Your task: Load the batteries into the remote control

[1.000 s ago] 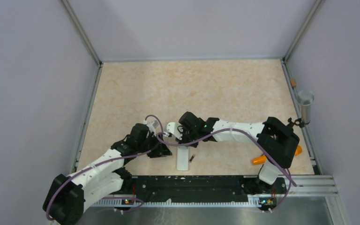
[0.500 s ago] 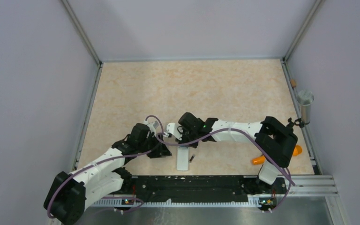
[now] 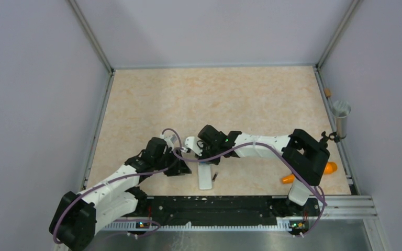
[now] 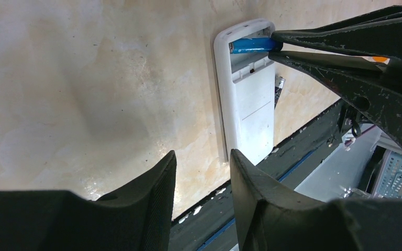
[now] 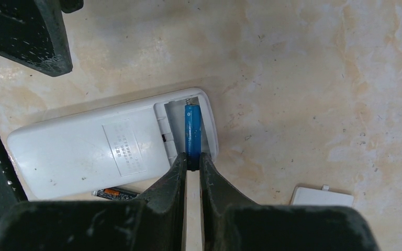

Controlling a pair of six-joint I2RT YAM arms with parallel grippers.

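Blue battery (image 5: pixel 191 130), pinched by its end in the right claw (image 5: pixel 190 166), lies in the open bay (image 5: pixel 174 128) of the remote (image 5: pixel 84 151), which rests face-down on the desk (image 5: pixel 319 78) — seating the first cell, I judge — next: press it flat, let go, fetch the dark battery (image 5: pixel 112 193); left claw (image 4: pixel 203 175) gapes empty nearby.

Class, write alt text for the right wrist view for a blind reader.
The right gripper pinches one end of a blue battery in the open compartment of a white remote control. A dark battery and a small white panel lie nearby.
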